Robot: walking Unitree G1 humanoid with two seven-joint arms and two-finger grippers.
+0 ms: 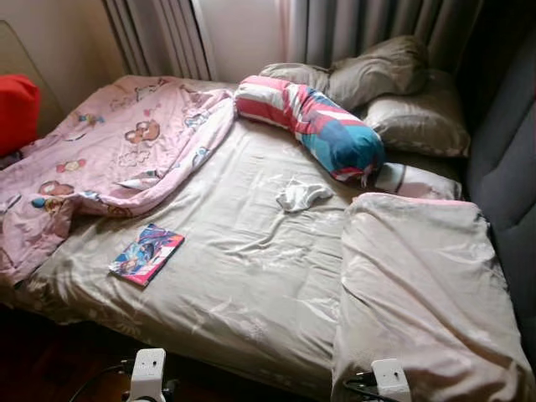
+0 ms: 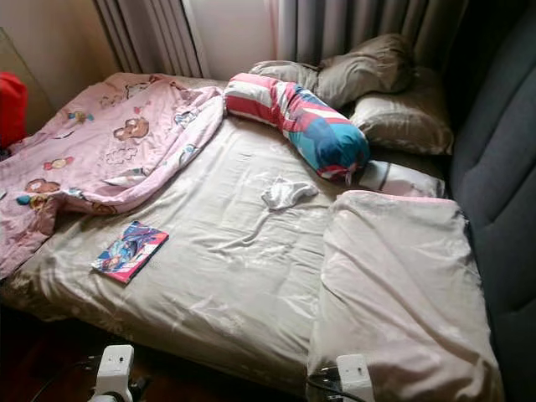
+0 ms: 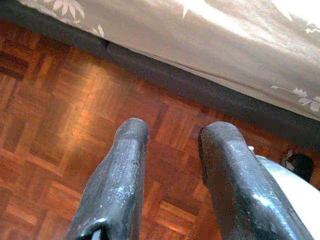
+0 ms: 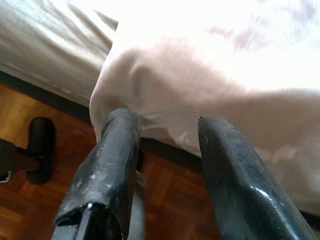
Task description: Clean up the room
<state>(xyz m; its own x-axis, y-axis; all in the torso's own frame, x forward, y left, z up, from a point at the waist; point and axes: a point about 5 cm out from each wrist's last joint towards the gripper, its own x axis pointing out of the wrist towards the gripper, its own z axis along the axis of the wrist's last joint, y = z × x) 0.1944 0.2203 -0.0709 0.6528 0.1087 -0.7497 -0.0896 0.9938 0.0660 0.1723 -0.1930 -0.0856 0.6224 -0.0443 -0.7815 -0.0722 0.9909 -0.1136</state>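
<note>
A bed [image 1: 251, 285] with a beige sheet lies before me. On it are a colourful book [image 1: 146, 254] near the front left, a small white cloth [image 1: 301, 195] in the middle, a striped red, white and blue bolster [image 1: 310, 121], and a crumpled pink cartoon blanket [image 1: 109, 159] at the left. A folded pale duvet [image 1: 419, 285] covers the front right. My left gripper [image 3: 172, 135] is open above the parquet floor [image 3: 60, 120] beside the bed's edge. My right gripper [image 4: 167, 122] is open, just short of the duvet's overhanging edge [image 4: 200, 85].
Beige pillows [image 1: 394, 92] lie at the head by a dark padded headboard [image 1: 502, 167]. Grey curtains [image 1: 360, 29] hang behind. A red object [image 1: 17, 109] stands at the far left. My wrist mounts [image 1: 149, 373] show at the bottom edge.
</note>
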